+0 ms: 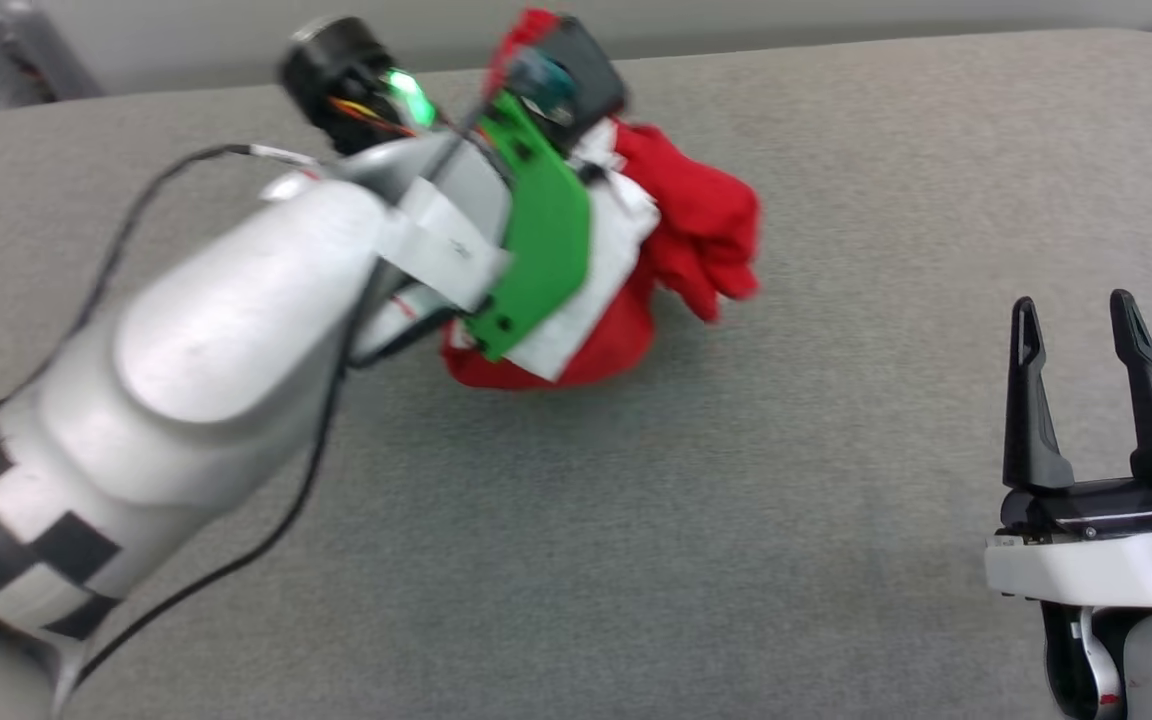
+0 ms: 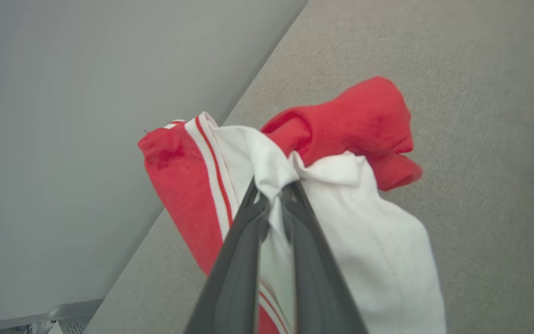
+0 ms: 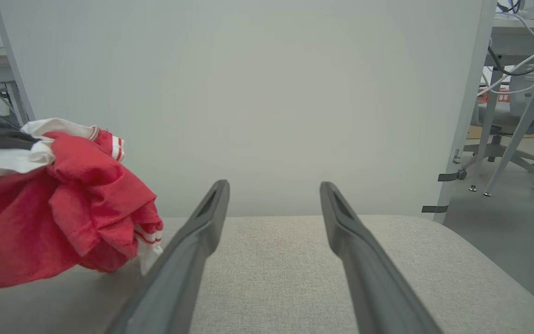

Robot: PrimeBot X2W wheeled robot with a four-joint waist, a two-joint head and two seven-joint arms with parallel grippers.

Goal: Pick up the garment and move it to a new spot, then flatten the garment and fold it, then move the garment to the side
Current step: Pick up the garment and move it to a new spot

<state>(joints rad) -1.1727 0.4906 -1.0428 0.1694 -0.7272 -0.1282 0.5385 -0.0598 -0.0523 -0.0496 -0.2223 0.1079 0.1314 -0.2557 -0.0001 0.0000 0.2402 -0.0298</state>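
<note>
Red-and-white garment (image 2: 364,125), a shapeless bunch in the tight-pinched left tool (image 2: 271,190); right tool (image 1: 1071,310) agape, empty

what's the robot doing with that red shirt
The left gripper is shut on a white part of the red-and-white jersey T-shirt, holding it in a crumpled bunch over the grey padded surface. Nothing is flattened or folded yet. The right gripper sits open and empty off to the right.
</note>
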